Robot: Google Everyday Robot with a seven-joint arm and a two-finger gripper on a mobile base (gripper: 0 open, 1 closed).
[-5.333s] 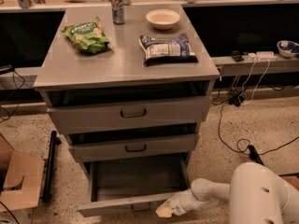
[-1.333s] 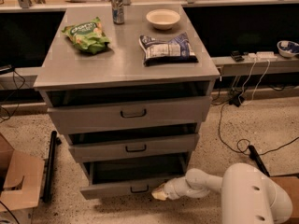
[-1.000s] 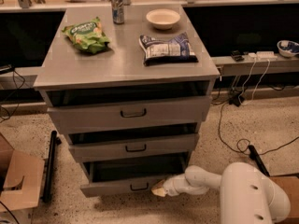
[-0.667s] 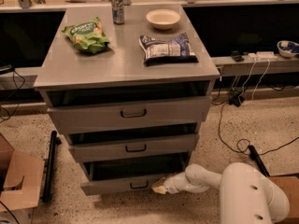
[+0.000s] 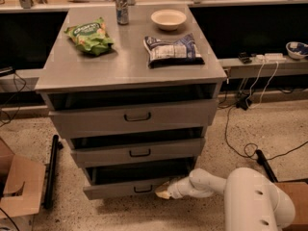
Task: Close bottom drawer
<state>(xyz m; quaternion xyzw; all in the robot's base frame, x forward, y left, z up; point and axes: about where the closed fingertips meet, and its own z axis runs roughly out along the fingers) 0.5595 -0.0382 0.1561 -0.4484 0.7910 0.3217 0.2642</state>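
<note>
The bottom drawer (image 5: 120,188) is the lowest and narrowest grey front of the cabinet, with a small dark bar handle (image 5: 143,189). It stands out only a little, with a dark gap above it. My gripper (image 5: 163,192) is at floor height, its pale tip against the right end of the drawer front. My white arm (image 5: 240,196) reaches in from the lower right.
The middle drawer (image 5: 137,151) and top drawer (image 5: 134,115) stand slightly open. On the cabinet top are a green bag (image 5: 90,35), a blue bag (image 5: 172,49), a bowl (image 5: 168,18) and a can (image 5: 122,6). A cardboard box (image 5: 19,186) lies left; cables (image 5: 240,129) trail right.
The bottom drawer has slid back from far out to nearly in, with my gripper following its front toward the cabinet. In the last second it moved in only slightly.
</note>
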